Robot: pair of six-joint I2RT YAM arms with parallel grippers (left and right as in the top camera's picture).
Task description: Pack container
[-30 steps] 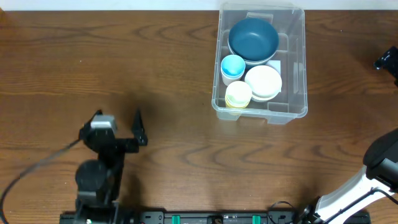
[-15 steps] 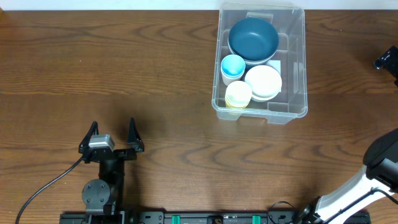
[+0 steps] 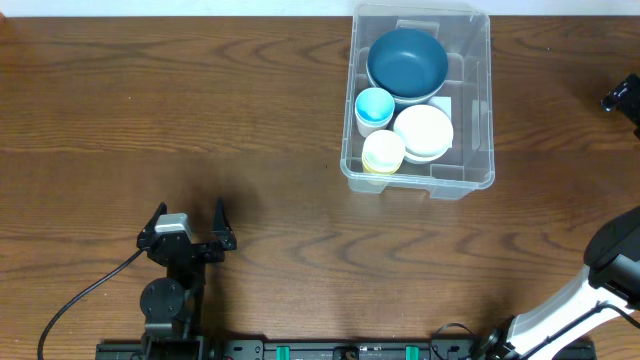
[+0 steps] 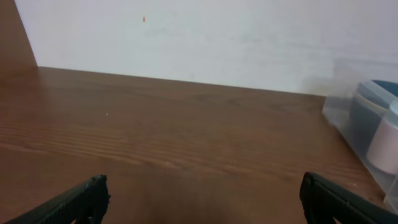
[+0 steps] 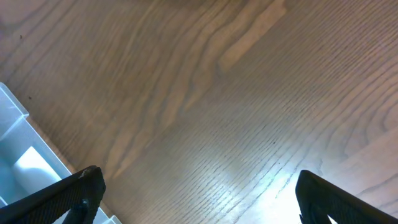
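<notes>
The clear plastic container [image 3: 472,150] stands at the back right of the table. It holds a dark blue bowl [image 3: 407,62], a white bowl [image 3: 424,132], a light blue cup [image 3: 375,107] and a pale yellow cup [image 3: 383,152]. My left gripper [image 3: 187,225] is open and empty near the front left edge, far from the container. In the left wrist view its fingers [image 4: 202,183] are spread wide over bare wood, with the container [image 4: 373,124] at the right edge. My right gripper [image 5: 199,177] is open and empty above the table, with a corner of the container [image 5: 18,155] at its lower left.
The wooden table [image 3: 200,110] has a pale wall behind its far edge [image 4: 217,43]. The right arm's base [image 3: 615,260] sits at the front right, and a black part of that arm [image 3: 622,98] shows at the right edge. A cable [image 3: 80,300] trails from the left arm.
My left arm has turned to point straight ahead and drawn back slightly toward the front edge. Its fingers stay open. The container and its contents have not moved.
</notes>
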